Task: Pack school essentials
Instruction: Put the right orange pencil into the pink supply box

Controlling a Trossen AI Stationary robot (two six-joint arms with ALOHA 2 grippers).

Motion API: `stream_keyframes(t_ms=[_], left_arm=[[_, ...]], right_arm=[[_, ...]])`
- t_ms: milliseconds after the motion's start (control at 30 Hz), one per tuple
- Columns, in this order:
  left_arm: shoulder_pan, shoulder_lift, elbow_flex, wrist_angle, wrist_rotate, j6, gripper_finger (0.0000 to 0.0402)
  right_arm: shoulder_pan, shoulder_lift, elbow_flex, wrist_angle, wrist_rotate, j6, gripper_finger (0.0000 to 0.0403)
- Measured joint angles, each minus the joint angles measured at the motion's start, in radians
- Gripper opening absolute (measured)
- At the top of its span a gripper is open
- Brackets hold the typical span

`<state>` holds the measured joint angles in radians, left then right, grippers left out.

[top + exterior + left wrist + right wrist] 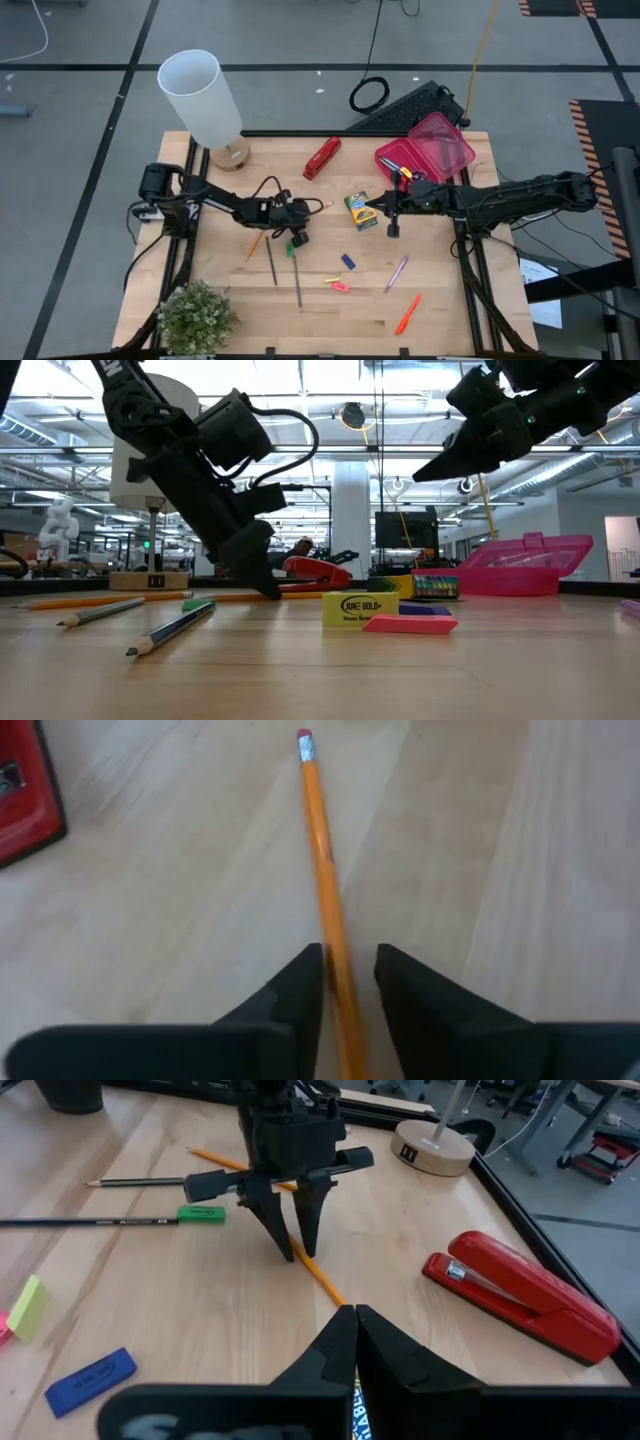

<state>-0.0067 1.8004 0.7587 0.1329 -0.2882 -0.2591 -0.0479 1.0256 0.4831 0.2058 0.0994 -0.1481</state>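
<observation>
The left claw (295, 1250) stands tips-down on the pale, planked wooden worktop (440, 300), its two tapered dark fingers (290, 1000) parted narrowly on either side of a slim orange pencil (322, 880) with a pink eraser cap and a silver ferrule; the pencil lies flat on the wood between the fingers, and whether they press its sides cannot be told. The right claw (355, 1335) hangs above the worktop near the middle, its pointed black fingers brought together with nothing between them; just below it lies the green-yellow crayon box (360, 211), a small printed carton.

A red stapler (520, 1295), glossy and wedge-shaped with a metal strip, lies on the far part of the worktop; the pink plastic box (425, 160) sits at the far right corner, its translucent lid tilted open. Two thin dark pencils (297, 282) lie near the left claw beside a small green eraser (201, 1213). Nearer the front lie a blue rectangular eraser (90, 1378), a yellow eraser (28, 1302) and a pink one (410, 623), a slender purple pen (397, 272) and an orange marker (407, 313). A lamp (205, 100) with a white cylindrical shade stands at the far left corner on a round wooden base; a bushy green plant (197, 318) sits at the near left corner.
</observation>
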Motion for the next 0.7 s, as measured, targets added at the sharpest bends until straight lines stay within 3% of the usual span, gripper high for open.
stream_keyframes(t_ms=[267, 500, 700], left_arm=[[0.000, 0.006, 0.001, 0.006, 0.006, 0.023, 0.0012], [0.002, -0.005, -0.002, 0.007, -0.001, 0.040, 0.0029], [0.002, -0.020, -0.004, 0.012, -0.001, 0.062, 0.0009]], right_arm=[[0.000, 0.000, 0.000, -0.001, 0.000, -0.012, 0.0000], [0.000, 0.000, 0.000, 0.000, 0.000, -0.006, 0.0000], [0.000, 0.002, 0.000, 0.001, 0.001, -0.003, 0.0000]])
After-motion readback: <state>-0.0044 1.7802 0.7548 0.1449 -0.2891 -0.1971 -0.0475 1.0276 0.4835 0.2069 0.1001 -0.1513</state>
